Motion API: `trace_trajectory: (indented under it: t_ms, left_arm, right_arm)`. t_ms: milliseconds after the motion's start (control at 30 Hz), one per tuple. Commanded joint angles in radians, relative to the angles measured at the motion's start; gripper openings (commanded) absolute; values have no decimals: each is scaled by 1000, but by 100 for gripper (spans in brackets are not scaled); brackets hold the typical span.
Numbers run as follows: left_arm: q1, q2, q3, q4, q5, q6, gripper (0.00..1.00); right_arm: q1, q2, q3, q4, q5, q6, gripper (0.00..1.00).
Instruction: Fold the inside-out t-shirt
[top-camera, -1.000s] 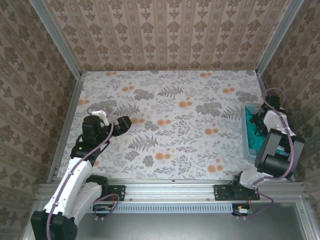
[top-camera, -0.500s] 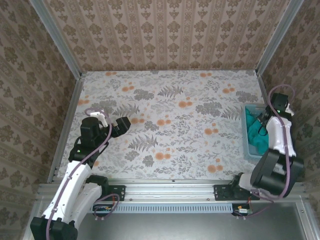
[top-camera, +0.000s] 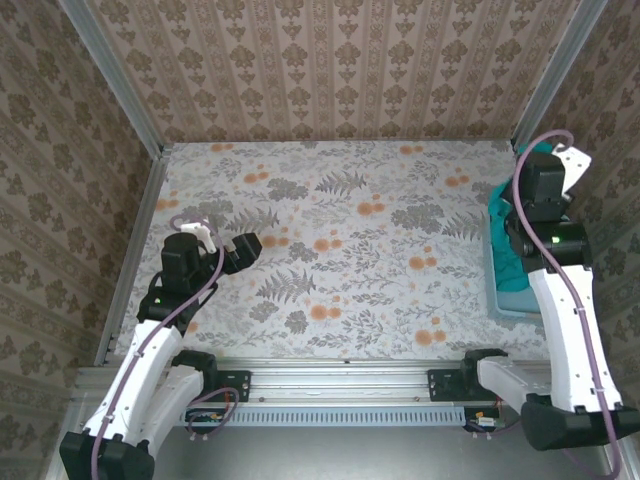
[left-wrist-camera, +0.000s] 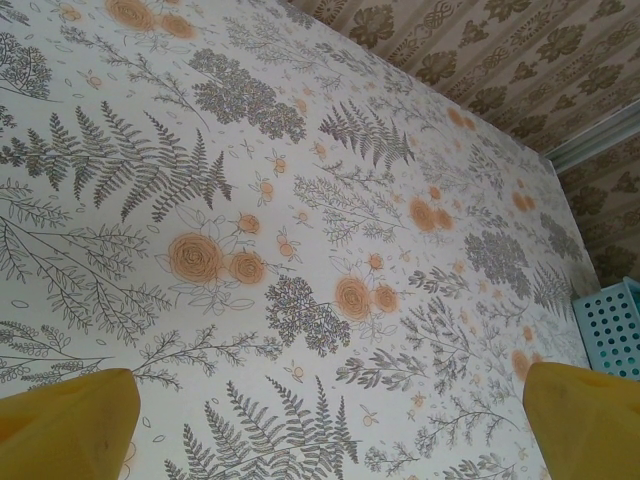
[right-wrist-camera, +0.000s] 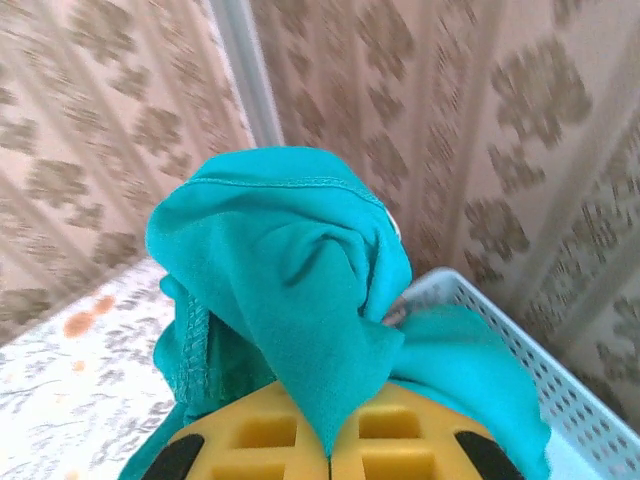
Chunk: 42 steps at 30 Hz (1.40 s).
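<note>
The inside-out t-shirt (right-wrist-camera: 290, 270) is a bunch of teal fabric with a stitched hem, pinched between the yellow pads of my right gripper (right-wrist-camera: 330, 455), which is shut on it. From above, the right gripper (top-camera: 537, 160) is raised at the table's right edge. The t-shirt (top-camera: 505, 245) hangs from it down into the light-blue basket (top-camera: 497, 292). My left gripper (top-camera: 249, 246) hovers over the left part of the table, open. Its yellow fingertips (left-wrist-camera: 70, 420) stand wide apart with only tablecloth between them.
The floral tablecloth (top-camera: 340, 250) covers the table inside patterned walls with metal corner posts. The basket's slotted wall (right-wrist-camera: 560, 380) sits against the right wall below the lifted cloth. A corner of the basket (left-wrist-camera: 610, 325) also shows at the right of the left wrist view.
My right gripper has shut on the t-shirt in the basket and risen, pulling the fabric up and toward the back. The left arm has stayed put.
</note>
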Motion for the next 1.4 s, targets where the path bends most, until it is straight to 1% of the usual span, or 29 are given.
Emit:
trace_trajectory:
  t_ms: [0,67,167,267,333,433,500,567,600,667,767,833,867,933,1000,1033,1067,1100,1167,1200,1233,1367]
  left_arm:
    - [-11,-6,34,-10,-5,-5,100]
    - [-12,-5,34,-8,-4,-6,100]
    - [-15,-5,33,-6,-5,-6,100]
    - [-16,-2,33,-6,-5,-5,100]
    - [-16,-1,33,-7,-5,-2,100]
    - [-18,-3,40,-13,-8,2,100]
    - [-19,-6,40,-18,-11,4,100]
    - [-19,-11,37,-20,-14,5,100]
    - [-19,-14,36,-22,-16,7,100]
    - [-20,-16,34,-30,-19,12,100]
    - [-20,-19,30,-38,-21,18,100]
    - [-20,-18,28,-45,-21,24,100]
    - [-20,-17,28,-51,-20,27,100]
    - [-20,-11,28,-66,-19,36,100]
    - [-23,5,28,-86,-16,40,100]
    - [-27,15,27,-90,-12,42,100]
    - [-34,29,24,-93,-7,46,100]
    - [-44,46,22,-98,-7,52,100]
    - [-76,87,21,-103,-22,67,100]
    - [-94,116,21,-104,-37,74,100]
    - [-107,143,24,-103,-47,79,100]
    - [-144,280,53,-97,-86,80,99]
  right_arm:
    - [136,-31,128,17,227,-113,0]
    - [240,-25,186,63,312,-183,0]
    - [397,3,266,178,425,-338,0]
    - [544,60,352,314,480,-521,0]
    - [641,126,442,346,485,-620,0]
    - [778,240,579,324,449,-714,0]
    - [852,318,658,287,420,-729,0]
    - [892,393,737,198,351,-671,0]
    - [902,426,765,122,301,-617,0]
    - [905,466,772,48,199,-512,0]
    - [904,518,703,9,90,-386,0]
    - [900,540,626,4,23,-296,0]
    - [890,546,572,10,-30,-240,2]
    - [861,545,467,32,-113,-144,14]
    - [816,538,368,32,-157,-59,23]
    - [793,529,315,30,-174,-29,30]
    - [758,514,267,32,-205,7,42]
    - [725,493,202,44,-241,40,52]
    - [670,448,80,88,-309,85,65]
    - [644,426,21,120,-341,101,69]
    - [626,412,-18,141,-369,108,71]
    - [623,416,-84,186,-453,106,74]
